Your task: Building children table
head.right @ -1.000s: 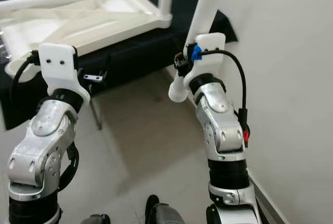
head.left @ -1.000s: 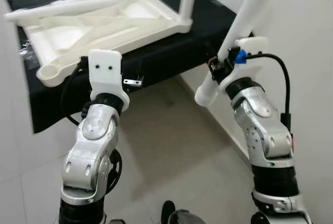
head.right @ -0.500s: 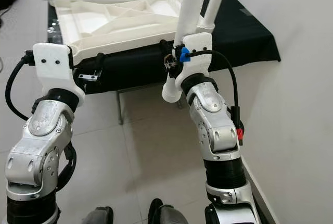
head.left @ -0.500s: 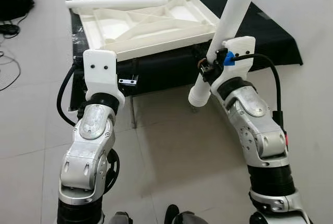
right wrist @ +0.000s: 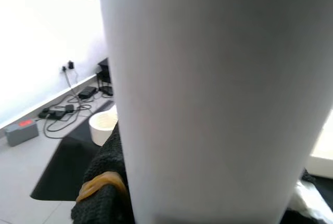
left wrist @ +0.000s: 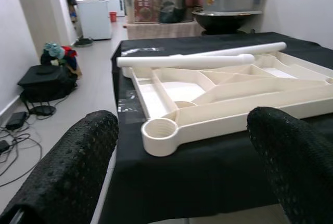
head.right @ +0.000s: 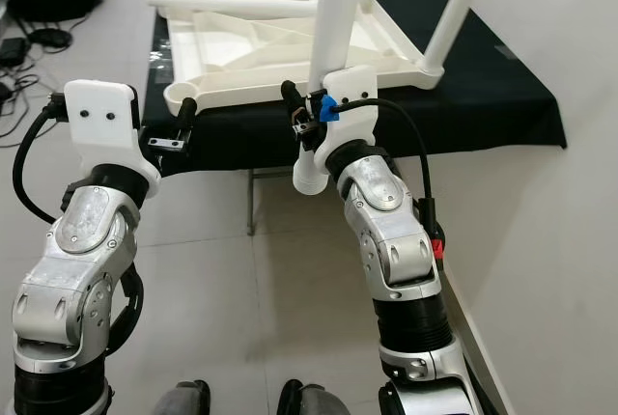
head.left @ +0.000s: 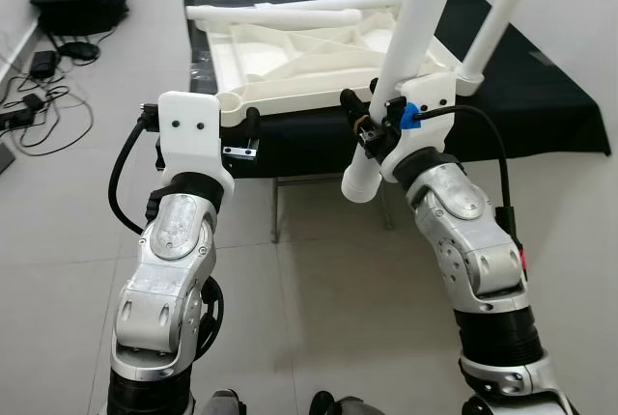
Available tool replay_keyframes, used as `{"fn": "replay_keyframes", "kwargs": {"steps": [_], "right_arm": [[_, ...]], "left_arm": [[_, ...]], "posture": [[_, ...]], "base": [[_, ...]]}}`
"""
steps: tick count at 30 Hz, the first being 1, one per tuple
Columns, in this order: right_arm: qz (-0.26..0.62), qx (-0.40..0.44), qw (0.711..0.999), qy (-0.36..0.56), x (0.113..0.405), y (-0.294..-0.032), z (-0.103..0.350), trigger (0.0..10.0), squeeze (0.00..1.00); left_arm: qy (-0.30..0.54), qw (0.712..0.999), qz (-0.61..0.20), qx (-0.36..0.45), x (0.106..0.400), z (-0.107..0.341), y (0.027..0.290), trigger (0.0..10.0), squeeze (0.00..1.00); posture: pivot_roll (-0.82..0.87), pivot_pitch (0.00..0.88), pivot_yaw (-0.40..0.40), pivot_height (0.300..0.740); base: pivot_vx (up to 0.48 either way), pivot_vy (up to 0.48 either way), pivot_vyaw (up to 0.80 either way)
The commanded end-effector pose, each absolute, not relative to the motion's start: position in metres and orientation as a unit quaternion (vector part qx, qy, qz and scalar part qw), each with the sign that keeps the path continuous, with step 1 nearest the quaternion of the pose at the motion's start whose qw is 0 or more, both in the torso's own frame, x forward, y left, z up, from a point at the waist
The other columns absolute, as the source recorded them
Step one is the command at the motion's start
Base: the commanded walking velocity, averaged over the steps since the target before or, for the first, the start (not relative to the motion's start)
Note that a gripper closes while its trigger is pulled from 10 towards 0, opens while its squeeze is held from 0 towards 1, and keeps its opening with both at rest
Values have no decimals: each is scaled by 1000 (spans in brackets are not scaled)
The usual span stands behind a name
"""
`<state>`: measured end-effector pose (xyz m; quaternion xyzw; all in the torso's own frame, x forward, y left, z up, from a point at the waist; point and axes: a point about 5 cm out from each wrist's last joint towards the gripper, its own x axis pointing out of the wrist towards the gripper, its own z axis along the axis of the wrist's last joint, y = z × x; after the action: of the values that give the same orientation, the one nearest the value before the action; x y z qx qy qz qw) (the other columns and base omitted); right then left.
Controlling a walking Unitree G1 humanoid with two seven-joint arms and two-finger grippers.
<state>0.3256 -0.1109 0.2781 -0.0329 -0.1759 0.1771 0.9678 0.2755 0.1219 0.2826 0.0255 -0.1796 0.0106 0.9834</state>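
White tabletop (head.left: pixel 309 48) upside down, one leg (head.left: pixel 497 19) upright.

Honestly there's nothing readable anywhere here. No readable labels, brand names, numbers or signs on anything. The boxes and bins way at the back of the left wrist view might have print on them, but it's too small and blurry to make out.

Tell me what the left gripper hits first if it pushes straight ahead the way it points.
Probably the round screw socket at the near corner of the upturned white tabletop; it lies between the open left gripper fingers, though depth is uncertain.
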Motion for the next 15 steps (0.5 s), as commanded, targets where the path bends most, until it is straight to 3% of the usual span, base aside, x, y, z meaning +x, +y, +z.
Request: {"fn": "replay_keyframes", "kwargs": {"steps": [1,5,15], "right_arm": [[177,-38,964,-194,322,-112,281,10000,0],[179,-29,964,-197,324,-112,281,10000,0],[168,-16,965,-200,329,-115,285,10000,0]], "left_arm": [[-194,980,14,32,275,287,123,10000,0],[-198,979,19,35,276,287,125,10000,0],[-208,977,23,37,279,290,128,10000,0]], "posture": [[-21,151,-104,740],[-18,136,-104,740],[-19,108,-106,740]], "base": [[311,0,800],[334,0,800],[469,0,0]]}}
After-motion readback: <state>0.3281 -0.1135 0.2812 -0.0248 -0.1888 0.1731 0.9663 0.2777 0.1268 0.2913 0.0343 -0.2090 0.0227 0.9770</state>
